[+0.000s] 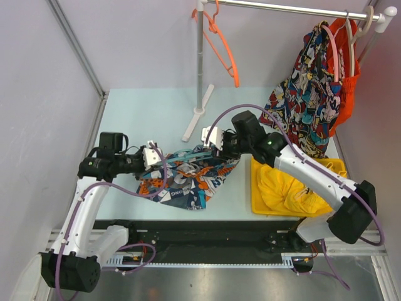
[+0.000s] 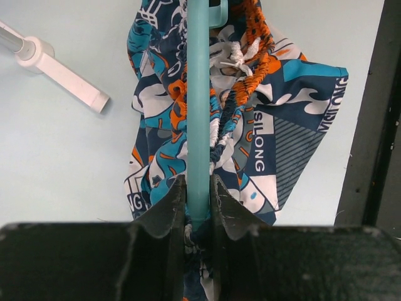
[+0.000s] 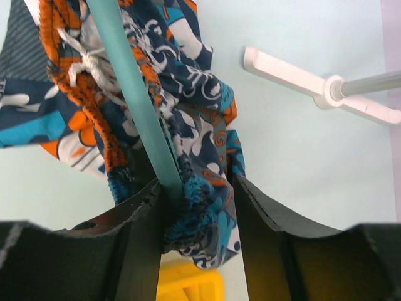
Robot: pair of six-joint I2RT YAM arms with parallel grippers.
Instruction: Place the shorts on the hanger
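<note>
The shorts [image 1: 188, 182], printed in navy, teal, orange and white, are seen crumpled near the centre of the worktop [image 1: 144, 113]. Their orange elastic waist and white drawstring are gathered along the thin teal hanger [image 1: 188, 154], whose bar is run from 9 to 3 o'clock. The legs are spread toward 6 o'clock.

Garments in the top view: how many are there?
4. Printed shorts at mid-table; a yellow garment on the tray at right; comic-print shorts hanging from the rail; an orange garment behind those. Others may be hidden there.
</note>
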